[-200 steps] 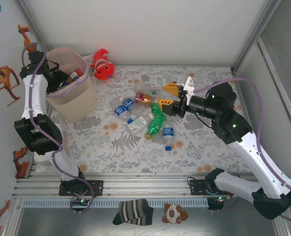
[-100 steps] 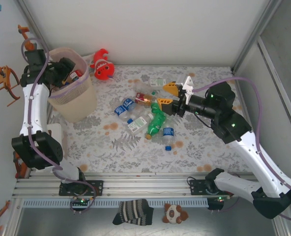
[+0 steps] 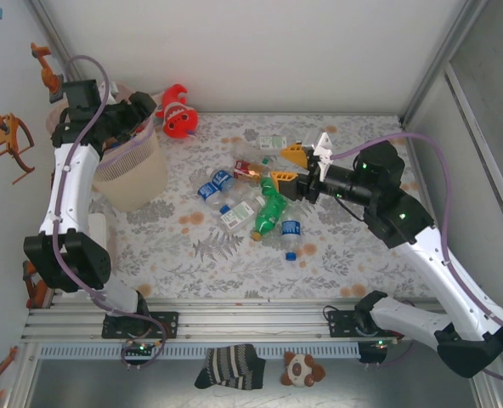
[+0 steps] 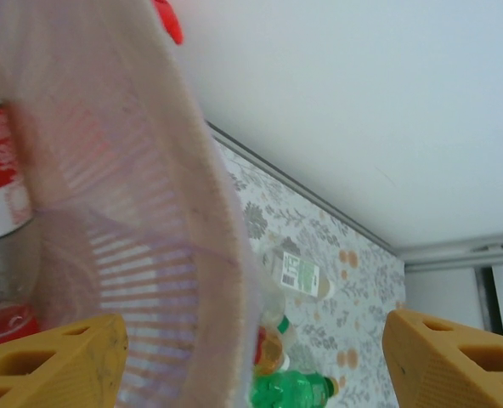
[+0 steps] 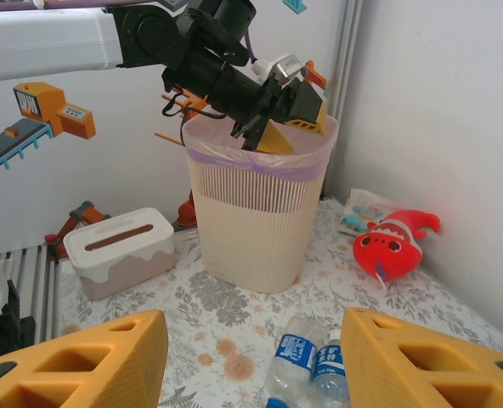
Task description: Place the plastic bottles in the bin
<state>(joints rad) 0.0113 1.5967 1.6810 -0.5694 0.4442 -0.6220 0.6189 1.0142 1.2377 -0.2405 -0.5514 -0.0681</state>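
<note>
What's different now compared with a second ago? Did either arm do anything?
The left gripper has swung across the mouth of the bin toward its far rim, and it is open and empty. The right gripper, open above the loose bottles, has stayed put, and the bottles lie as before.

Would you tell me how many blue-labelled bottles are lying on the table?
3. One blue-labelled bottle and a second lie side by side, left of the green bottle; a third lies just right of it. More may be hidden underneath.
</note>
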